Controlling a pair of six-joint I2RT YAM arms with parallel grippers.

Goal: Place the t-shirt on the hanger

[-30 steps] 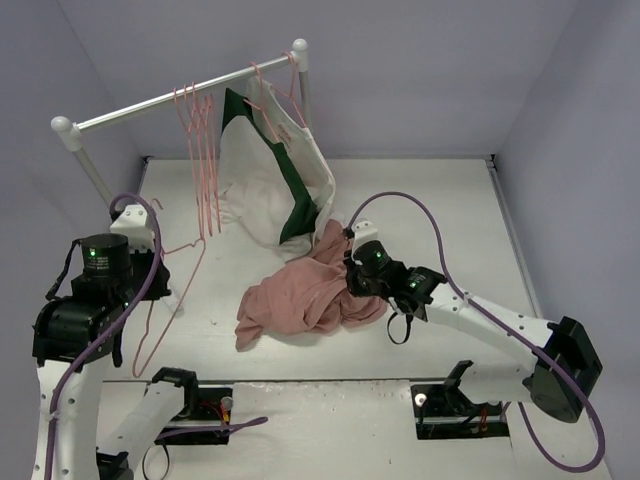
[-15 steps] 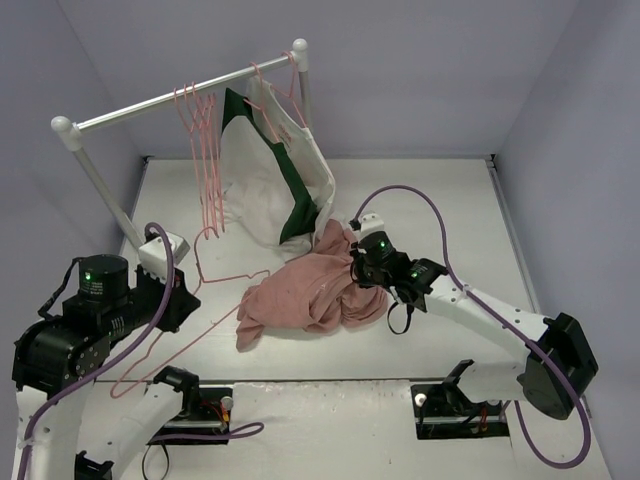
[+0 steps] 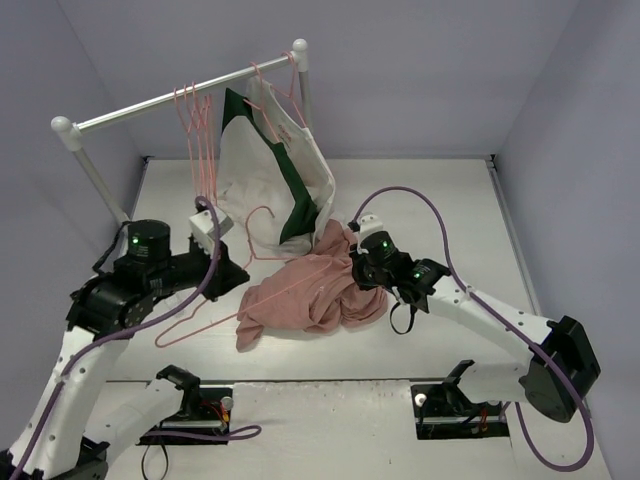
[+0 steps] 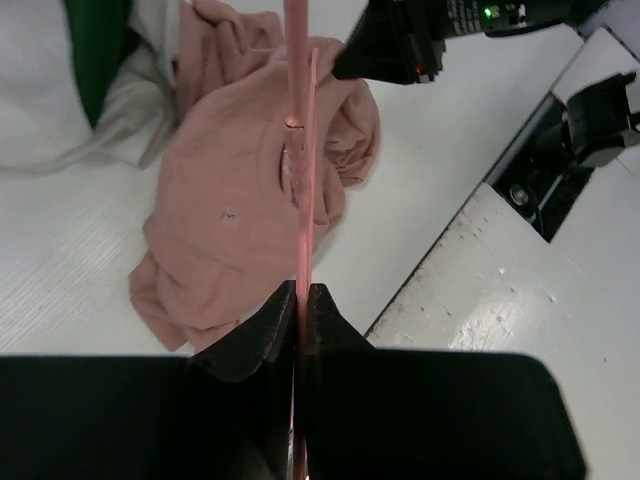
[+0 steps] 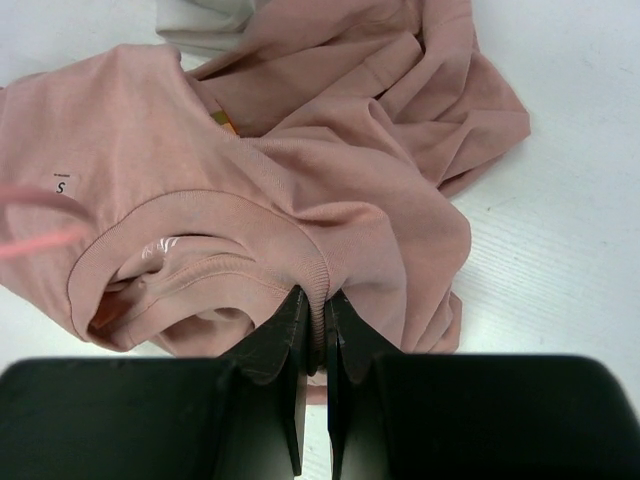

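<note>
A crumpled pink t-shirt lies mid-table. My right gripper is at its right side, shut on the ribbed collar, and the neck opening gapes to the left of the jaws. My left gripper is shut on the thin pink wire hanger. In the left wrist view the wire runs straight out from the jaws over the t-shirt towards the collar. The hanger's tip shows as a blurred pink line at the left of the right wrist view.
A white-and-metal rack pole stands at the back left with several pink hangers on it. A white and green garment hangs from it and trails onto the table behind the t-shirt. Walls close the table on three sides.
My left arm has swung right from the table's left edge, carrying the hanger over to the t-shirt and turning it. My right gripper has kept its hold on the collar, nearly still.
</note>
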